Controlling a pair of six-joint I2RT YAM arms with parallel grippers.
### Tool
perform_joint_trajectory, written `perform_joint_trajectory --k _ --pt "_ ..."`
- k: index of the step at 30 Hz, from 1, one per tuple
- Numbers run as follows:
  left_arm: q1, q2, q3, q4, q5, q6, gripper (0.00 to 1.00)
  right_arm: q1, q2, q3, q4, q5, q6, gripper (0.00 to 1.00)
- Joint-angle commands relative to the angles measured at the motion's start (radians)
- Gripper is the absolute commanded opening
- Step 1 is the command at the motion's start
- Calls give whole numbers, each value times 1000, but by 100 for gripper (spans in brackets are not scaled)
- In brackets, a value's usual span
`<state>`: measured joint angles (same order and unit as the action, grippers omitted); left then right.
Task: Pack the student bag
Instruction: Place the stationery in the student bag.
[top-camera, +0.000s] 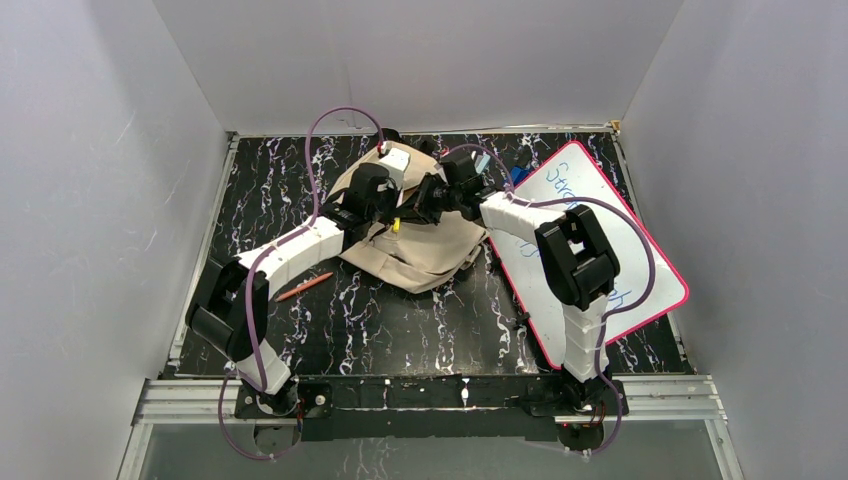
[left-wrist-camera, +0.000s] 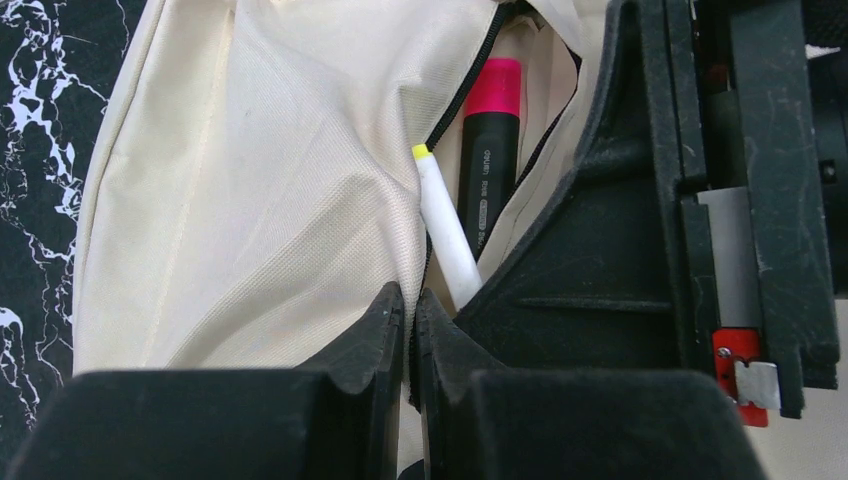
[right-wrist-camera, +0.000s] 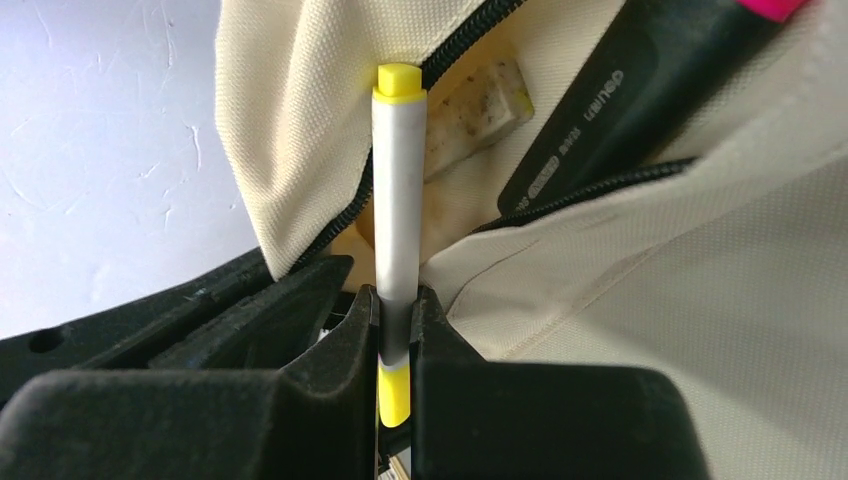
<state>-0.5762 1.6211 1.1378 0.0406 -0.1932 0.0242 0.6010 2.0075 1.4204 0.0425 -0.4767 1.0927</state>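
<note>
The beige student bag (top-camera: 420, 255) lies at the middle back of the table, its black zipper open. My left gripper (left-wrist-camera: 410, 310) is shut on the bag's fabric edge beside the zipper (left-wrist-camera: 455, 95). My right gripper (right-wrist-camera: 397, 305) is shut on a white pen with yellow ends (right-wrist-camera: 398, 200), its tip at the bag's opening. The pen also shows in the left wrist view (left-wrist-camera: 445, 235) and the top view (top-camera: 396, 226). A black marker with a pink cap (left-wrist-camera: 490, 140) lies inside the opening, with a beige eraser (right-wrist-camera: 470, 115) beside it.
A pink-framed whiteboard (top-camera: 600, 250) with blue writing lies to the right of the bag, under my right arm. A red pencil (top-camera: 303, 287) lies on the black marbled table left of the bag. White walls stand on three sides.
</note>
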Motion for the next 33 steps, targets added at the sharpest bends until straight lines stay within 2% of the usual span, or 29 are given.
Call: perform_joint_trajectory --k 1,9,18,27,33 --pt "11 -83 20 52 14 -18 0 14 -41 -59 17 -70 -11 0" --pt "18 -61 44 29 9 -56 0 20 -48 -79 3 -96 -44 0" --pt "18 -76 24 44 37 -53 0 7 8 84 -19 -79 -79 0" --pt "19 -84 22 47 38 -51 0 -38 34 145 -2 47 -65 0" --pt "22 -89 20 47 41 -52 0 -46 90 175 31 68 -45 0"
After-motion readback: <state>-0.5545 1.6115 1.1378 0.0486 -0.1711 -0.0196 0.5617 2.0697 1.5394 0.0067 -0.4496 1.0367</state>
